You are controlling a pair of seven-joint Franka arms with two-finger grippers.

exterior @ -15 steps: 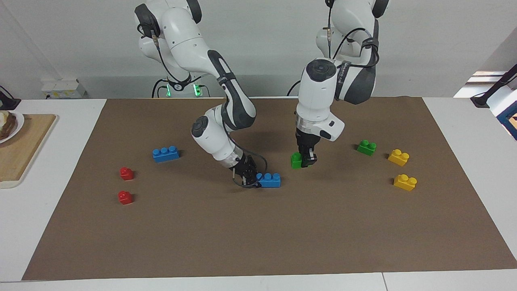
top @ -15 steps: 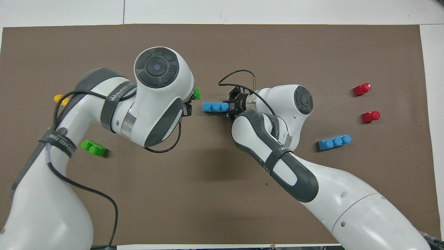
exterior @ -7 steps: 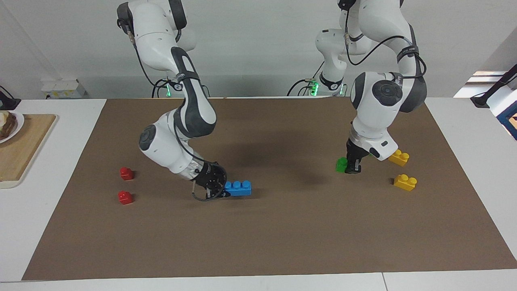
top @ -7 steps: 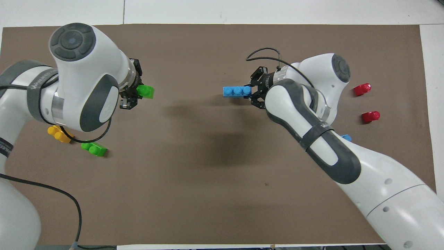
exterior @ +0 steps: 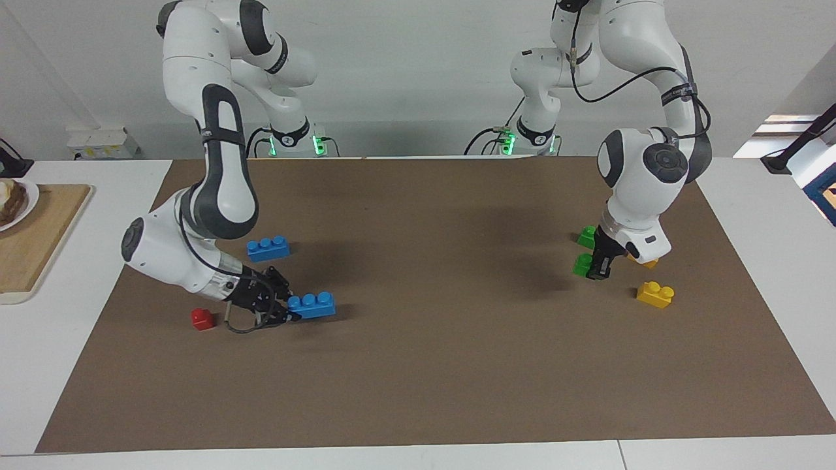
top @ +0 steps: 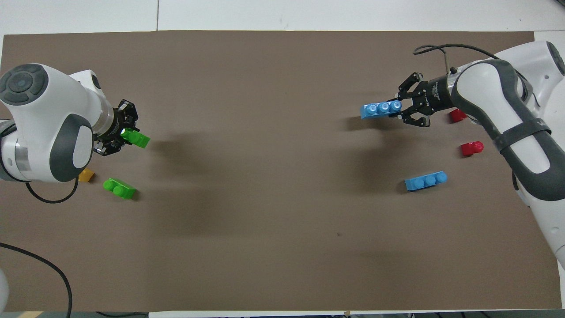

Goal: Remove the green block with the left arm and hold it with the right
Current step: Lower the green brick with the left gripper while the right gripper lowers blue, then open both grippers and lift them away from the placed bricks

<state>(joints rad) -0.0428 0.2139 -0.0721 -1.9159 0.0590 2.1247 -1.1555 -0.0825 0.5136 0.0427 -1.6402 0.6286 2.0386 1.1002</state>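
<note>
My left gripper (exterior: 595, 267) is shut on a small green block (exterior: 582, 264) and holds it low over the brown mat, toward the left arm's end. In the overhead view the left gripper (top: 118, 134) has the green block (top: 137, 139) sticking out of its fingers. My right gripper (exterior: 277, 307) is shut on one end of a blue three-stud block (exterior: 312, 305), low over the mat toward the right arm's end. In the overhead view the right gripper (top: 408, 108) holds the blue block (top: 380, 108) slightly tilted.
A second green block (exterior: 588, 235) and two yellow blocks (exterior: 655, 294) (top: 86, 175) lie by the left gripper. Another blue block (exterior: 268, 248) and red blocks (exterior: 202, 318) (top: 472, 148) lie near the right gripper. A wooden board (exterior: 32, 241) lies off the mat.
The two arms have swung apart from the middle of the mat. The left carried the green block toward its end; the right carried the blue block toward its end.
</note>
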